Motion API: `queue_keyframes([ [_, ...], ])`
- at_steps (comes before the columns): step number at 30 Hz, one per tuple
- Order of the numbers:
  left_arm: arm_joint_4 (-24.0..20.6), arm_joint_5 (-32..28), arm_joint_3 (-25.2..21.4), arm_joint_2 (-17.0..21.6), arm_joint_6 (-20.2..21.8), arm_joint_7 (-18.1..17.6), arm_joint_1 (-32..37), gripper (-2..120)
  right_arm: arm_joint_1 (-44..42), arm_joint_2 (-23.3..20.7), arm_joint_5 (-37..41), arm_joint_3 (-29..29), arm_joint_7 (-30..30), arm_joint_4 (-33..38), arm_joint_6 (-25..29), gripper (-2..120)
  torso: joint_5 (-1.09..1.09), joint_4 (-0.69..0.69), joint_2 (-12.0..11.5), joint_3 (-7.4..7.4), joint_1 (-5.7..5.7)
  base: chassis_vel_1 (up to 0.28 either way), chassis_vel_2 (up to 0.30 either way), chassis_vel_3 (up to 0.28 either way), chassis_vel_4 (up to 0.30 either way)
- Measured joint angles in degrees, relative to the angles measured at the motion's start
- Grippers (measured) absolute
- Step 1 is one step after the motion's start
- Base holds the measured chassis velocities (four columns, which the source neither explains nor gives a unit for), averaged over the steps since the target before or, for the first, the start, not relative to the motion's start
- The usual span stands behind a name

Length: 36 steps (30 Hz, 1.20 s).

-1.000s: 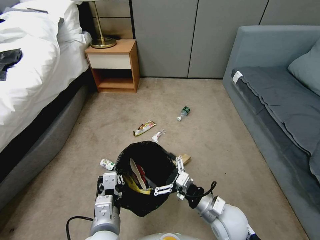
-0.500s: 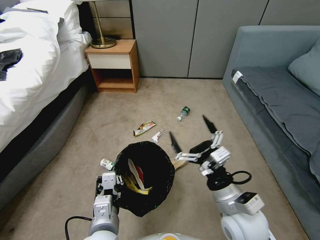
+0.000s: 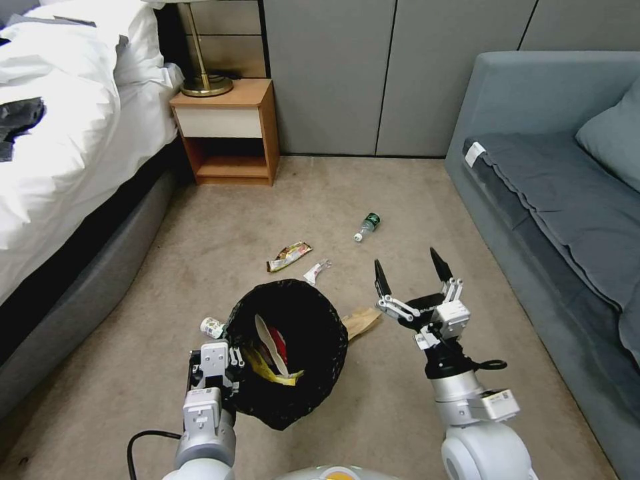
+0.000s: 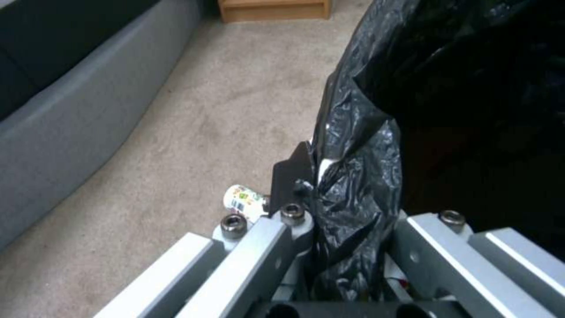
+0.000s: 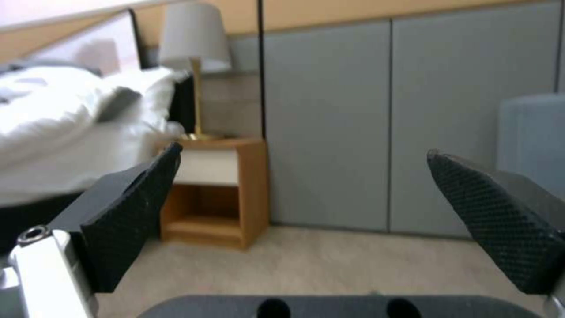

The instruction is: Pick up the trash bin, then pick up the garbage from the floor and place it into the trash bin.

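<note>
The trash bin (image 3: 288,400), lined with a black bag, hangs tilted above the carpet; a yellow wrapper, a white piece and something red lie inside. My left gripper (image 3: 223,365) is shut on its near-left rim, and the left wrist view shows the crinkled black liner (image 4: 359,176) pinched in that gripper (image 4: 353,247). My right gripper (image 3: 408,265) stands open and empty to the right of the bin, pointing forward (image 5: 306,154). Garbage on the floor: a snack wrapper (image 3: 289,256), a small packet (image 3: 316,271), a plastic bottle (image 3: 367,227), a brown paper bag (image 3: 360,321) and a small bottle (image 3: 212,327) (image 4: 242,199).
A bed (image 3: 60,153) runs along the left, a grey sofa (image 3: 553,200) along the right. A wooden nightstand (image 3: 230,133) with a lamp stands against the back wall (image 5: 218,194). Bare carpet lies ahead between bed and sofa.
My right gripper has risen from the bin's right rim and swung out to the right, open the whole time. The bin and left gripper have barely moved.
</note>
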Motion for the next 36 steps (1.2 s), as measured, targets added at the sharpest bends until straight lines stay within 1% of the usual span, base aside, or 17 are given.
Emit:
queue_keyframes([
  [3,-0.1,0.0,0.0,0.0,0.0,0.0,0.0,3,0.4,0.2,-0.3,-0.1,0.8,-2.1,-0.3,100,0.00,0.00,0.0,0.00,0.00,0.000,0.000,0.000,0.000],
  [6,-0.1,-0.1,0.0,0.0,0.0,0.0,0.0,3,0.9,0.2,-0.4,-0.2,0.8,-2.8,-0.5,100,0.00,0.00,0.0,0.00,0.00,0.000,0.000,0.000,0.000],
  [13,-0.3,-1.2,-0.2,0.0,-0.6,0.4,-0.1,3,1.8,0.1,-0.7,-0.2,0.6,-3.0,-0.7,100,0.00,0.00,0.0,0.00,0.00,0.000,0.000,0.000,0.000],
  [27,-0.2,-1.3,-0.2,0.0,-1.9,0.7,-0.5,3,1.9,0.2,-0.7,-0.2,0.1,-3.1,-0.7,100,-0.01,0.00,0.0,0.00,0.00,0.000,0.000,0.000,0.000],
  [36,-0.5,-1.3,-0.4,0.0,-2.0,0.6,-0.4,3,2.9,-0.9,-0.7,-0.3,-0.1,-5.8,-1.9,100,0.00,0.00,0.0,0.00,0.00,0.000,0.000,0.000,0.000],
])
